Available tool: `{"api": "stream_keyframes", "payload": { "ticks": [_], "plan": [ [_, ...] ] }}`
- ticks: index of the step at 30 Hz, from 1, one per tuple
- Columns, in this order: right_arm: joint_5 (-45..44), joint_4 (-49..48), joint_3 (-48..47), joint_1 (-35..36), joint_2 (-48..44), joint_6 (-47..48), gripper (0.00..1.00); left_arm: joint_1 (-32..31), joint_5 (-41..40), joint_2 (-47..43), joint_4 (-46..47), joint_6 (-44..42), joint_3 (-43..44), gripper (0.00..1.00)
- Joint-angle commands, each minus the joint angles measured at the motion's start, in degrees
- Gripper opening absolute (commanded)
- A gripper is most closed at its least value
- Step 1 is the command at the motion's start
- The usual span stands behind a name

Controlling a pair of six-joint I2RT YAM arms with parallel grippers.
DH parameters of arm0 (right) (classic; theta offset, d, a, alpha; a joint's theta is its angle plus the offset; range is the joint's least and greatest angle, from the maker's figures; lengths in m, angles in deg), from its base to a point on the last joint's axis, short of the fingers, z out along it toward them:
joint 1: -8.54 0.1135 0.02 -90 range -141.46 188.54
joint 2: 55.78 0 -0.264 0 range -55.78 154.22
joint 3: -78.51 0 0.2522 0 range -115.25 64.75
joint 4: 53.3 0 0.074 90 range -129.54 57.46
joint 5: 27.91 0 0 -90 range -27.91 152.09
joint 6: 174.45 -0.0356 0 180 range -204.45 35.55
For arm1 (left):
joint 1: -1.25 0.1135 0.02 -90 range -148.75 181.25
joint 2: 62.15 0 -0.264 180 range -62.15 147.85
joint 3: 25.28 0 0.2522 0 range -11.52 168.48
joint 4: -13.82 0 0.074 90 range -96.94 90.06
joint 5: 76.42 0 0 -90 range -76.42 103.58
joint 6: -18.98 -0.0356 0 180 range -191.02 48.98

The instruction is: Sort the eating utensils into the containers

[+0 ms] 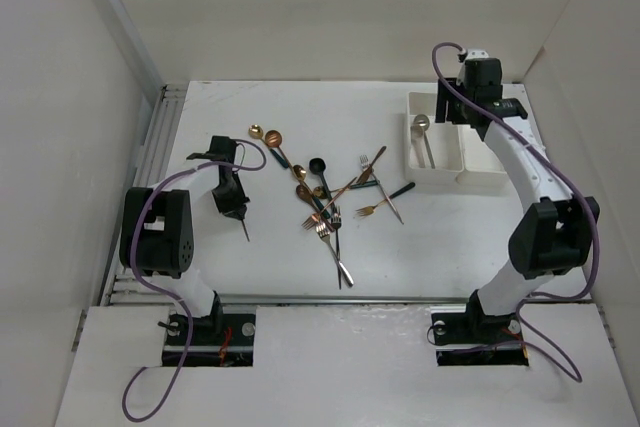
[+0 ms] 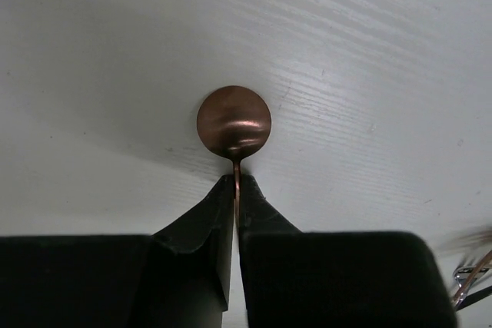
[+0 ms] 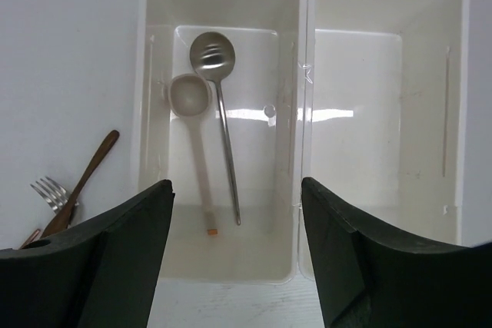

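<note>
You're in a robot lab cell.
Bare white panels [image 1: 60,97] wall in the table [image 1: 300,112] beneath your jaws.

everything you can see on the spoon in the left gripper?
The copper spoon: round shiny bowl, thin wire-like stem, looks metal. The left gripper is shut on the stem close behind the bowl; the rest of the handle sticks out past the fingers. Bowl points away from the wrist over the table; contact with it cannot be told.

The tabletop [image 1: 270,267] is viewed whole from above and behind. Its two-o'clock containers [image 1: 437,177] are shared with the close, downward-facing right wrist view; the left wrist view is closer still.
</note>
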Motion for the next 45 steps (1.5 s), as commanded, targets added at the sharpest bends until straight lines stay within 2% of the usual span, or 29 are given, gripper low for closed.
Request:
{"api": "stream_keyframes", "payload": {
  "ticks": [1,5,7,8,10,11,12,14,15,19,25,32,39,43,44,45],
  "plan": [
    [-1.02,-1.04,-0.61,0.09,-4.6,0.04,0.73,-0.09,1.42,2.91,1.86,0.51,-2.23,0.0],
    [0.73,-1.64,-0.61,1.66,-7.24,1.18,0.73,1.93,3.97,-0.33,3.19,-0.99,-0.85,0.0],
    [0.73,-2.43,0.53,3.68,-8.91,3.64,0.73,2.46,9.47,-2.09,2.58,-1.69,2.66,0.0],
    [0.73,-2.44,1.67,6.47,-9.44,4.6,0.74,2.46,11.78,-3.84,2.57,-1.69,7.64,0.0],
    [2.22,-4.72,2.2,10.26,-10.49,7.24,0.82,2.46,16.7,-5.78,4.06,-2.22,13.29,0.0],
    [4.92,-5.6,2.99,12.37,-11.28,8.03,0.83,2.46,19.77,-7.79,5.11,-2.22,19.06,0.0],
    [6.78,-6.74,2.99,17.09,-11.29,8.65,0.89,1.33,20.32,-8.68,6.17,-3.61,22.08,0.0],
    [10.73,-10.95,2.99,21.95,-11.9,9.18,0.96,-0.86,20.33,-10.18,9.84,-6.42,27.27,0.0],
    [15.02,-12.53,1.86,26.41,-11.9,9.18,0.98,-2.7,20.33,-11.58,11.26,-7.48,30.42,0.0],
    [24.97,-20.1,-3.22,33.81,-8.4,6.91,0.99,-4.04,27.26,-14.13,16.89,-5.56,31.77,0.0],
    [28.68,-22.57,-11.93,35.16,1.18,-2.23,0.96,-8.08,30.08,-17.99,20.4,-4.33,29.41,0.0],
    [31.66,-25.03,-13.97,33.84,5.5,-11.91,0.82,-9.75,30.08,-20.72,21.82,-3.28,28.26,0.0],
    [32.54,-27.31,-13.97,33.84,6.56,-13.67,0.57,-10.28,29.55,-21.78,20.33,-2.75,26.51,0.0],
    [33.08,-28.28,-13.97,33.84,6.56,-14.2,0.31,-10.81,28.76,-21.78,18.93,-1.52,24.66,0.0],
    [33.08,-28.28,-13.97,33.31,6.56,-14.2,0.14,-10.81,28.15,-21.78,18.92,-1.51,24.66,0.0],
    [33.08,-28.28,-13.97,33.31,6.56,-14.2,0.03,-10.81,28.15,-21.78,18.92,-1.51,24.66,0.0]
  ]
}}
